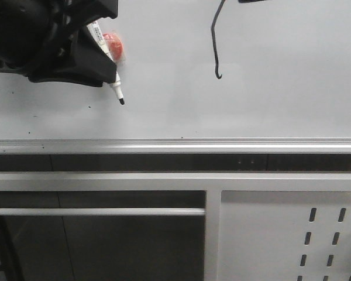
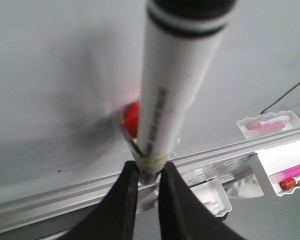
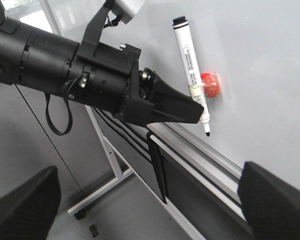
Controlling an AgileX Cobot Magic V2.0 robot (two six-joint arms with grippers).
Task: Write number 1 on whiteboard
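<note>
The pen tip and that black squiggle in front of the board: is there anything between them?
In the front view, only bare whiteboard separates the marker in the left gripper from the hanging black cable.

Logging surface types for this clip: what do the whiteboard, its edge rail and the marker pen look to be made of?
The whiteboard: glossy grey-white, probably coated panel; it reflects softly. The edge rail: silver brushed metal, likely aluminium. The marker pen in the left pincer: smooth white barrel, apparently plastic, with printed text and a dark tip.
</note>
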